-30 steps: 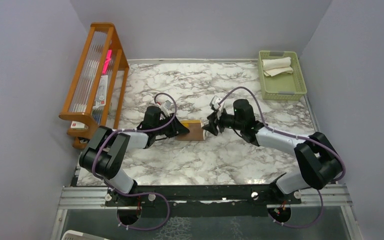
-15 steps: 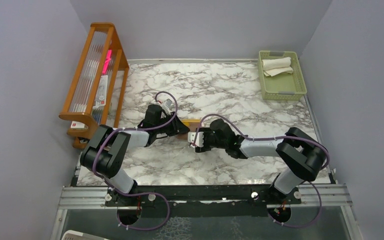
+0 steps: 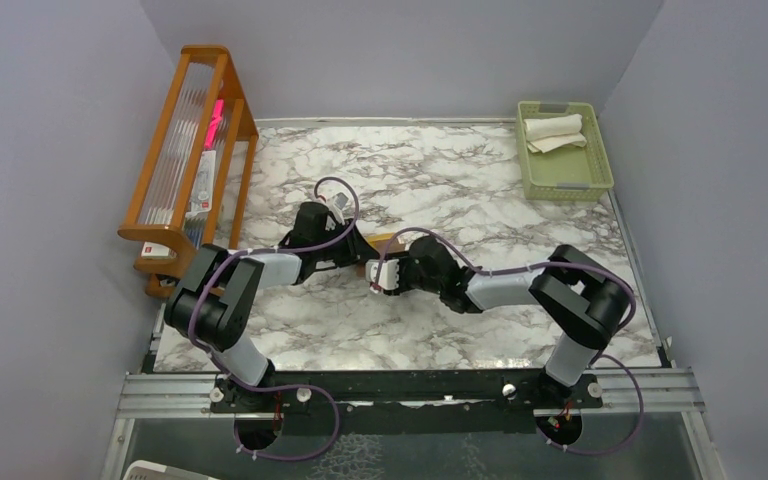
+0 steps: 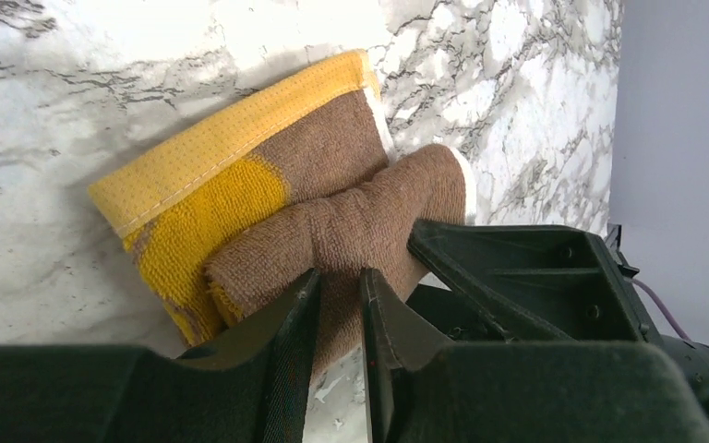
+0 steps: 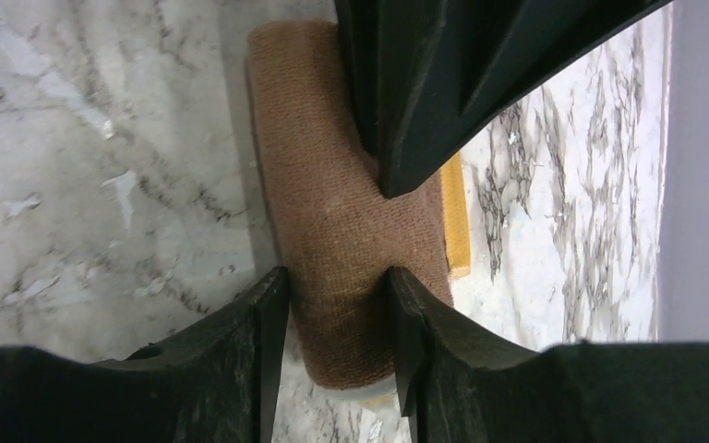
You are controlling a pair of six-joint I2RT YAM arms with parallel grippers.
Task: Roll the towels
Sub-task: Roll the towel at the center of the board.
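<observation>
At the middle of the worktop, the brown towel lies partly rolled on its own yellow-edged end, its long axis running left–right between the arms. The left pincer pinches one end narrowly; the right pincer seems clamped across the roll. Risk: opposing pulls could loosen the coil.

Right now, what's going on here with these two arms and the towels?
Both arms are working on a brown towel, partly rolled and lying on its own yellow-edged end. The left tool pinches one end of the roll, and the right tool squeezes the roll between its fingers. A cream-white towel sits in the green basket at the far right corner.
</observation>
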